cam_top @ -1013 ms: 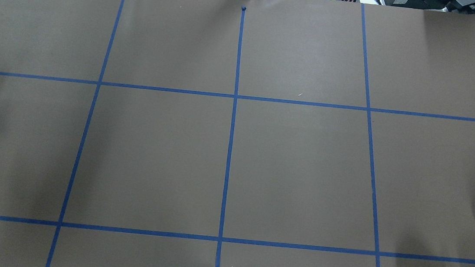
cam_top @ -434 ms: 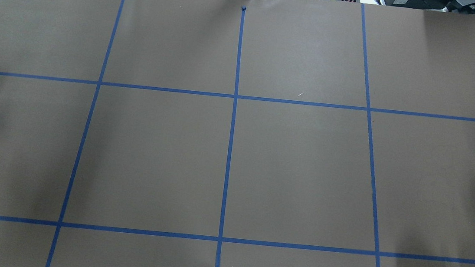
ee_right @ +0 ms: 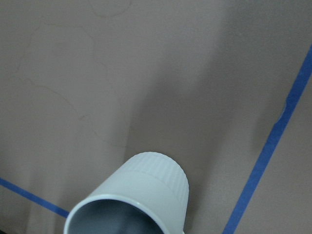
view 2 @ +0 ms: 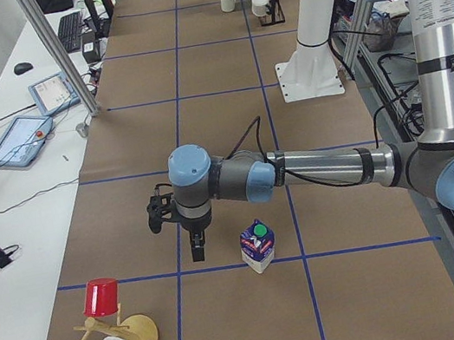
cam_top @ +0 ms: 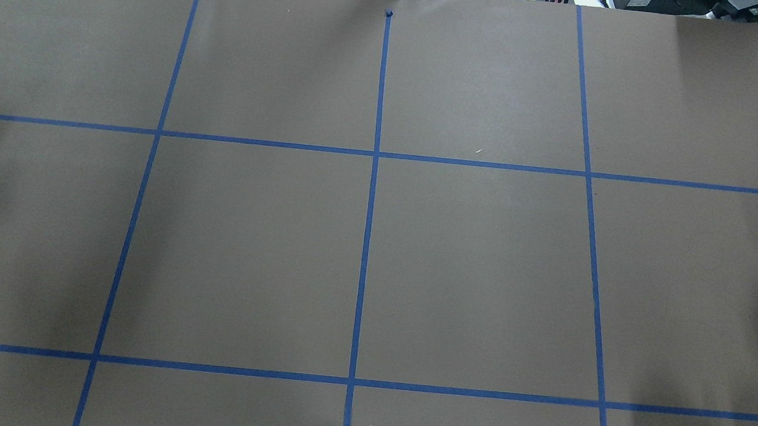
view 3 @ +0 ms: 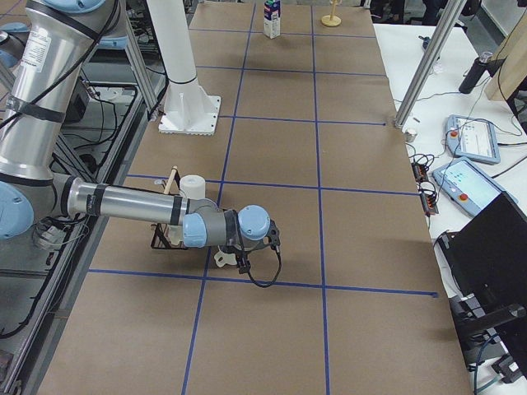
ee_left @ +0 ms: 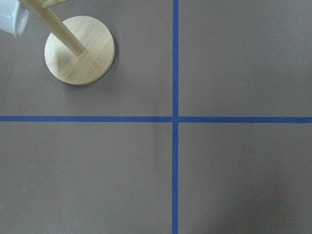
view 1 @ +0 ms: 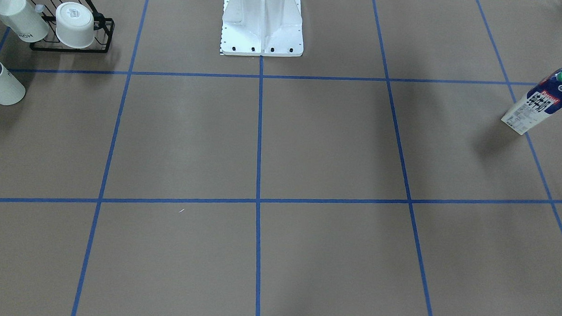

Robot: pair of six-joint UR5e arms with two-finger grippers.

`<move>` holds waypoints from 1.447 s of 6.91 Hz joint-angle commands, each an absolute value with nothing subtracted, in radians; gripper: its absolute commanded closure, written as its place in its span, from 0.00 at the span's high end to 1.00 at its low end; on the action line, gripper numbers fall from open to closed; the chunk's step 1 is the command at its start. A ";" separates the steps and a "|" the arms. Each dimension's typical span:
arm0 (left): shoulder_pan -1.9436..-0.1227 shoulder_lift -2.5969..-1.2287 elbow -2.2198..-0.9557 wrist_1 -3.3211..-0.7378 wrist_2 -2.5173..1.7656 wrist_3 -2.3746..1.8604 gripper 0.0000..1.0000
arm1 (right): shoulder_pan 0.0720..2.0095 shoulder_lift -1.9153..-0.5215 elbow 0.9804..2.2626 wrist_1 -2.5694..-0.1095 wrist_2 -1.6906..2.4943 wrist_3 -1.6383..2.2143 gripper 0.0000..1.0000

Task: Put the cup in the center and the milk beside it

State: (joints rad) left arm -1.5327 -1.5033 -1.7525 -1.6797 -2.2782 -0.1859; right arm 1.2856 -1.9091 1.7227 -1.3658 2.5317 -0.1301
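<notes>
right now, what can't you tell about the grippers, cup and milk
left gripper: only in the exterior left view, so open or shut is unclear
right gripper: in the exterior left and right views, same doubt
cup: cut by the right wrist view's bottom edge, handle unseen
milk: outside the overhead view

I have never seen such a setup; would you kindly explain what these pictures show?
A two-armed robot stands at a paper-covered table marked with blue tape. Two cameras look down on it, two look along it from its ends, and one rides on each wrist. The end views show the left tool near the milk carton and the right tool near the white cup. Both things stand on the table at opposite ends; nothing looks held. Whether the tools are open, I cannot tell.
</notes>
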 commanded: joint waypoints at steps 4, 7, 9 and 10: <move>-1.532 -1.503 -1.755 -1.680 -2.284 -0.186 0.98 | 1.266 -1.887 1.672 -1.326 2.577 -0.150 0.00; -1.532 -1.503 -1.759 -1.680 -2.284 -0.187 0.98 | 1.284 -1.904 1.681 -1.272 2.730 -0.143 0.00; -1.534 -1.503 -1.761 -1.680 -2.284 -0.187 0.98 | 1.360 -1.802 1.709 -1.290 2.737 -0.070 0.00; -1.534 -1.503 -1.759 -1.680 -2.286 -0.187 0.98 | 1.376 -1.702 1.707 -1.314 2.726 0.066 0.00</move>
State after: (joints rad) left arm -1.5332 -1.5033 -1.7602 -1.6797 -2.2845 -0.1871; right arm 1.3474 -1.8046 1.7041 -1.2916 2.7296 -0.0582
